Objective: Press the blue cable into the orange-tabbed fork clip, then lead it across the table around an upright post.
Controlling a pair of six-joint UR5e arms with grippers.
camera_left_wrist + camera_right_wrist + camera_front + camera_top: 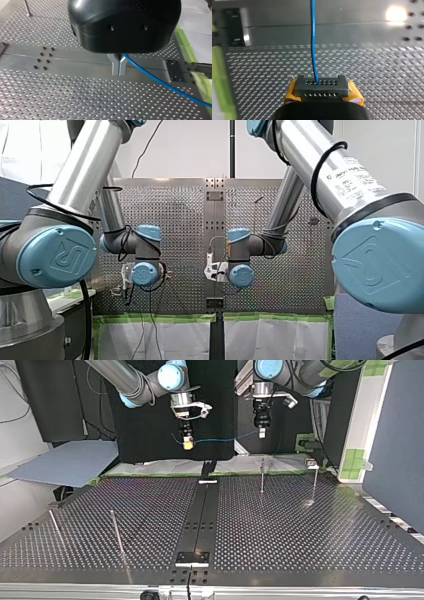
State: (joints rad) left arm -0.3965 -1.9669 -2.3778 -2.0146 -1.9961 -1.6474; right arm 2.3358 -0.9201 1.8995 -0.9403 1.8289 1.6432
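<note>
Top view, near edge first: a small metal plate (192,558) sits at the near end of the dark ctr strip (200,510), which splits the perforated table (310,530) into left and right halves. On the near-left part stand two thin posts, the outer post (54,525) and the inner post (116,532). The inner one is closer to the strip.

Farther back on the right stand two more uprights, the far inner post (261,476) and the far outer post (314,482), both near the far edge.

Past them, both grippers hang over the table's far edge w/ the blue cable (220,439) strung btwn them in the air. It sags a little, sits well above the plate surface and touches no post.

My right gripper (188,444) is at this view's left and shows yellow pads. My left gripper (261,434), black, is at the right.

Left wrist view: the metal fingers (116,67) are pressed together and pinch the cable up near their roots. The cable runs off sideways over the table toward the green tape (185,50).

Right wrist view: the jaws are closed on the cable btwn the yellow pads (354,93). The cable leads straight ahead over the table.
</note>
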